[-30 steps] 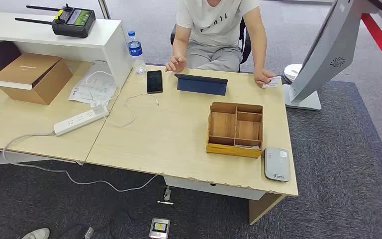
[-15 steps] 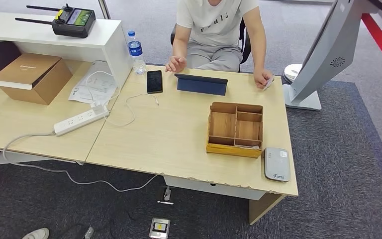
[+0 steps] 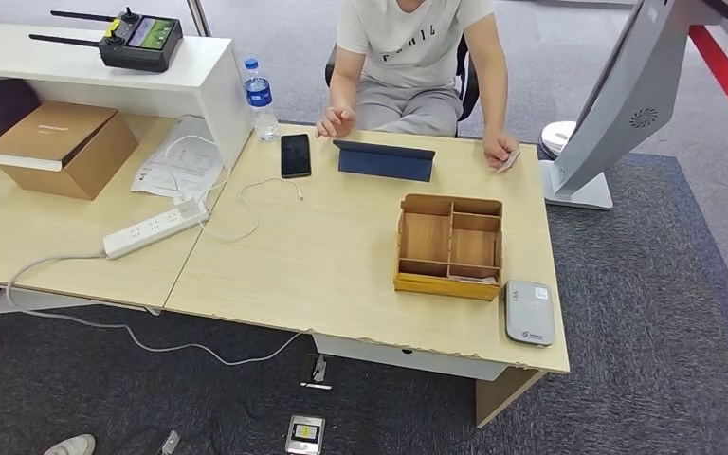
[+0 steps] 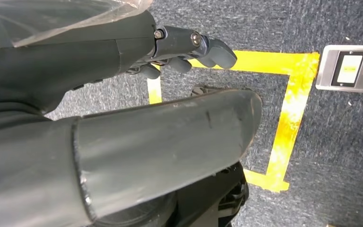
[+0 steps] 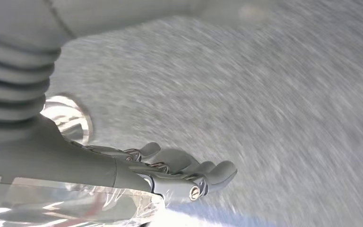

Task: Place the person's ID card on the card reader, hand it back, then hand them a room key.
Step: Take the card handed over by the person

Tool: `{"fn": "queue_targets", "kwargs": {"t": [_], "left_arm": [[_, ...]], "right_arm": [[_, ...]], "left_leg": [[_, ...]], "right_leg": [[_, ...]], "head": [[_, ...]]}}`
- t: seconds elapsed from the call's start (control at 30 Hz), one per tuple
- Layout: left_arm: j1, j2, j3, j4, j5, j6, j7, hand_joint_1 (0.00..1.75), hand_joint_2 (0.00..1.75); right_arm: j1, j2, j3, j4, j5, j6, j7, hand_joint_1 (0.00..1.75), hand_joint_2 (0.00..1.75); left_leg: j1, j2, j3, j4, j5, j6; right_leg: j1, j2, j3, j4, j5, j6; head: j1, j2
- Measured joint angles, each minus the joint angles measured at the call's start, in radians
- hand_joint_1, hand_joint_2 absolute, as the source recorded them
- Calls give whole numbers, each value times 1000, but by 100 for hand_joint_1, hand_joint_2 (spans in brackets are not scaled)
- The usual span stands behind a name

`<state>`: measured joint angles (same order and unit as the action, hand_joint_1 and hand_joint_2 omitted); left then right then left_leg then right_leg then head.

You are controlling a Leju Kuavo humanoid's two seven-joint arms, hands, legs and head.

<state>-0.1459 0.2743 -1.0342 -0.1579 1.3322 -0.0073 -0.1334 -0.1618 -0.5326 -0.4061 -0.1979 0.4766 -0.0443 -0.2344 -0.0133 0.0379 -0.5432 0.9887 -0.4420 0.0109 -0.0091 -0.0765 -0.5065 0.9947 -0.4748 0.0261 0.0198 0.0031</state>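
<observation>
A light wooden table (image 3: 341, 256) stands on grey carpet, seen from above and in front. A seated person (image 3: 415, 57) faces it from the far side. Near the table's right front sits a wooden organizer tray (image 3: 448, 284) with several compartments; whether it holds room keys cannot be told from here. Just beside the tray, at the right front corner, lies the grey card reader (image 3: 529, 312), with nothing resting on it. A dark tablet (image 3: 383, 161) stands propped in front of the person, a black phone (image 3: 295, 154) to its side.

The person's hand (image 3: 499, 150) at the far right edge of the table holds the ID card (image 3: 509, 161), a small pale card lifted at a tilt off the table surface, well apart from the reader.

The robot's left hand (image 4: 179, 49) hangs over the carpet beside yellow floor tape, its fingers loosely curled and parted, holding nothing. The right hand (image 5: 179, 172) hangs likewise over blurred carpet, its fingers gently bent and apart, also without a load.

The task appears to be at its very start: the card is with the person, so taking it, reading it, returning it and handing over a room key all seem left to do.
</observation>
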Motion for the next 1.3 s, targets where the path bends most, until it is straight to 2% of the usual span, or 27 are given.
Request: {"fn": "queue_targets", "kwargs": {"t": [0.13,0.2,0.43,0.53,0.83,1.03,1.3], "left_arm": [[-4,5,-2,0,-8,-13,-5,0,0],[-5,5,-2,0,-9,-14,-5,0,0],[-6,5,-9,0,-11,-18,-7,0,0],[-7,6,-14,0,-18,-25,-10,0,0],[-12,9,-28,0,-30,-31,-17,0,0],[-14,9,-41,0,-47,-48,-28,0,0],[-18,16,-65,0,-75,-81,-47,0,0]], "right_arm": [[-84,-99,-40,-14,-8,38,-11,0,175],[-109,-128,-55,-19,-8,42,-10,0,175],[-134,-175,-89,-27,-11,41,-30,0,175],[-174,-201,-95,-33,-4,50,-38,0,175],[-431,-277,-94,-80,84,49,-70,0,175],[-651,-290,-24,-129,160,32,-109,0,175],[-849,-254,201,-221,200,-16,-124,0,175]], "left_leg": [[-1,4,-1,0,2,2],[0,4,-1,0,2,3],[-1,3,-3,0,3,3],[-1,3,-3,0,3,3],[-1,3,-5,0,5,4],[-1,2,-7,0,7,4],[0,0,-8,0,8,3]], "right_leg": [[0,3,-3,0,2,1],[1,2,-3,0,2,1],[1,2,-3,0,3,1],[1,2,-3,0,3,1],[1,2,-5,0,6,1],[1,2,-6,1,7,2],[3,1,-7,1,7,2]], "head": [[0,0],[1,0],[0,0],[0,0],[0,0],[0,0],[0,0]]}}
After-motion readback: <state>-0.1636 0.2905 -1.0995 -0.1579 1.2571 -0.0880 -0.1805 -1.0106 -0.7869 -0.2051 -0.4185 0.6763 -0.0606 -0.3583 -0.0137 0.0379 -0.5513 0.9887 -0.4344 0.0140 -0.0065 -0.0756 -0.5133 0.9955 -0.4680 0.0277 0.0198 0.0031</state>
